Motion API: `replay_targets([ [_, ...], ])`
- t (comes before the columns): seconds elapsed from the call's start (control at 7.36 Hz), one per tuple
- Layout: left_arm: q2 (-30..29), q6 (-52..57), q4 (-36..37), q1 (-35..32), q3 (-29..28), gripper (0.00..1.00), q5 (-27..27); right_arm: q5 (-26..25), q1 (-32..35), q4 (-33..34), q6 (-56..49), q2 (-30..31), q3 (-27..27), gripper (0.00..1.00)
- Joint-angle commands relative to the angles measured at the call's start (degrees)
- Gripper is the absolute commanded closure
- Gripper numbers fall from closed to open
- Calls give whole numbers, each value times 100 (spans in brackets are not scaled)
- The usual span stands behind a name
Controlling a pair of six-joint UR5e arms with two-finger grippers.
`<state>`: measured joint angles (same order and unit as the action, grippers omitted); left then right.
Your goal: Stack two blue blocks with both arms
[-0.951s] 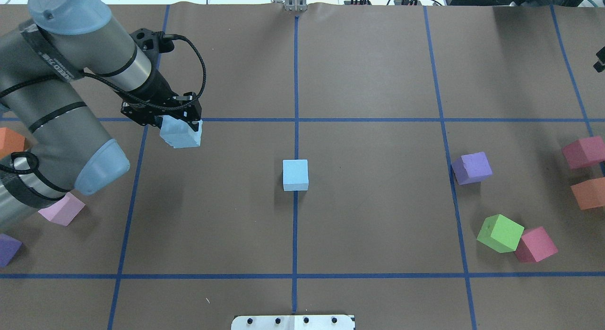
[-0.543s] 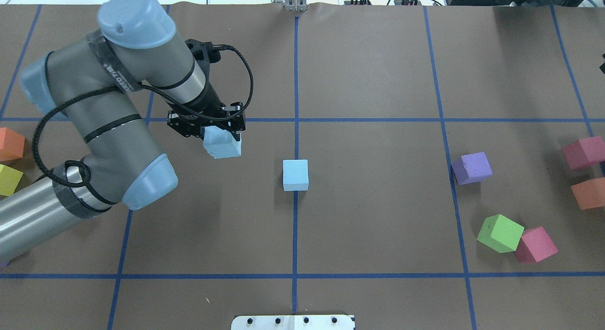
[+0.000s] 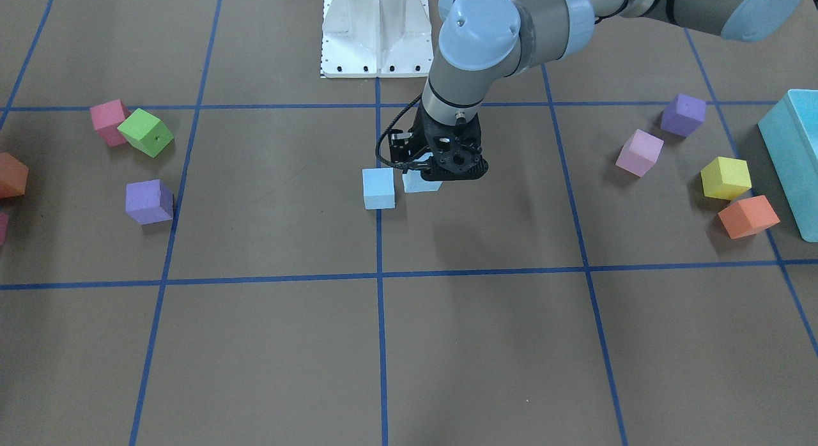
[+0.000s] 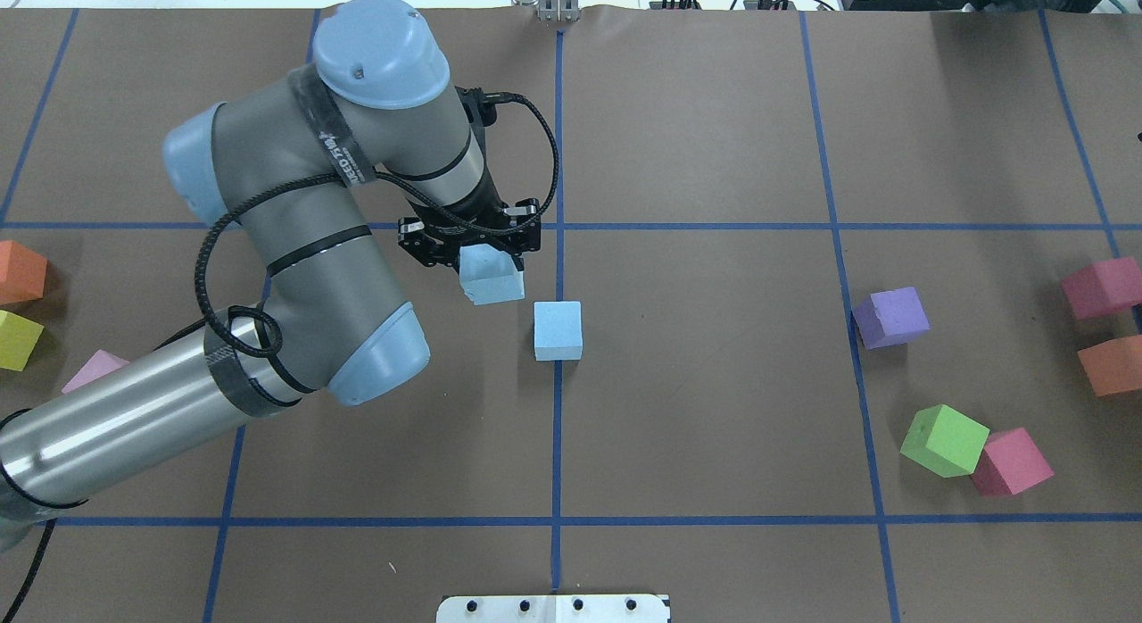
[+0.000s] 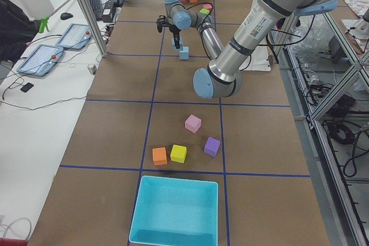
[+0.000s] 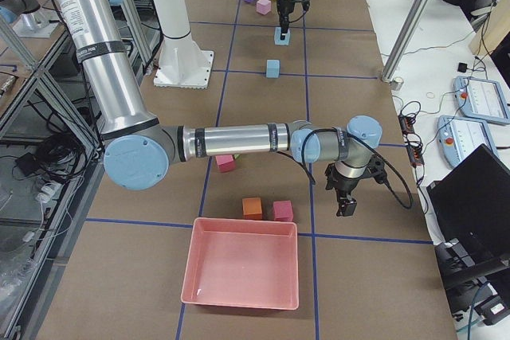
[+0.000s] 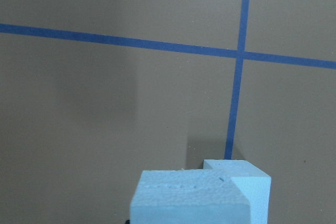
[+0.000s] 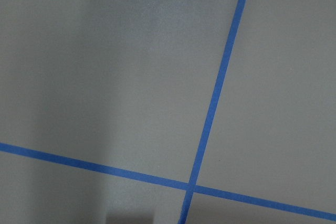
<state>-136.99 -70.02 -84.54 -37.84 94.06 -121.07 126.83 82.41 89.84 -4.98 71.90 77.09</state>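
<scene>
**Left gripper holds one blue block beside the other, not stacked**

Overhead: left gripper is clamped on the held blue block, which is lifted off the brown paper. The resting blue block sits on the centre tape line, just right of the held one and apart from it. The left arm covers the left part of the table. A purple cube and a green cube touching a pink cube lie well apart on the right.

Front-facing: the gripper body hides most of the held block; only its lower edge shows. A pale pink cube, yellow cube, orange cube and turquoise box sit well off to the right.

Exterior left: the held block shows just above and left of the resting one.

Exterior right: right gripper hangs near the pink tray, well apart from both blocks. Cannot tell how its fingers stand.

Left wrist: the held block fills the bottom edge, and the resting block's corner peeks from behind it.

Right wrist: only paper and tape.
</scene>
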Motion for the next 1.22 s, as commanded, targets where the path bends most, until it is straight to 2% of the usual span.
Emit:
replay_targets([
  [0.0, -476, -108, -10, 119, -544, 34, 127, 0, -6, -11, 5, -1, -1, 0],
  [0.27, -522, -3, -62, 223, -635, 37, 381, -9, -6, -11, 14, -1, -1, 0],
  [0.41, -539, 58, -62, 381, -643, 37, 687, -9, -6, -11, 14, -10, -1, 0],
  [1.09, -522, 59, -71, 725, -678, 36, 1033, -18, -15, -11, 23, -45, -35, 0],
])
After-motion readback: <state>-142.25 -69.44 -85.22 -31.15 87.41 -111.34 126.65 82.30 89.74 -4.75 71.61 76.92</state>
